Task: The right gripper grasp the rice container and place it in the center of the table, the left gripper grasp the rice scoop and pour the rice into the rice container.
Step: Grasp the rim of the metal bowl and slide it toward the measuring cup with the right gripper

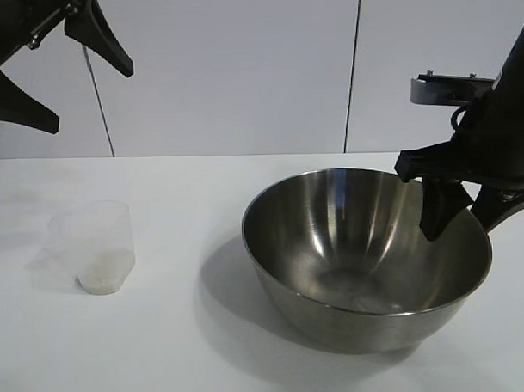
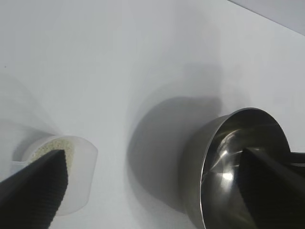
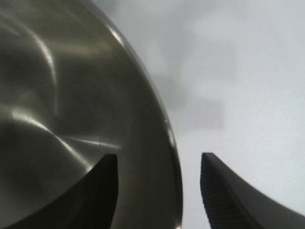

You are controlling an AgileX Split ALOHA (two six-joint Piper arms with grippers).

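The rice container (image 1: 350, 244), a large shiny steel bowl, stands on the white table (image 1: 190, 362) right of centre. My right gripper (image 1: 463, 216) is open and straddles the bowl's right rim, one finger inside and one outside. The right wrist view shows the rim (image 3: 164, 124) between the fingers, with a gap to the outer finger (image 3: 228, 191). The rice scoop (image 1: 96, 245), a clear plastic cup, stands at the left with rice (image 1: 101, 272) in its bottom. My left gripper (image 1: 92, 99) is open and empty, high above the scoop. Scoop (image 2: 78, 176), rice (image 2: 55, 145) and bowl (image 2: 224, 157) show in the left wrist view.
Pale wall panels (image 1: 232, 68) stand behind the table. Bare white tabletop lies between scoop and bowl and along the front edge.
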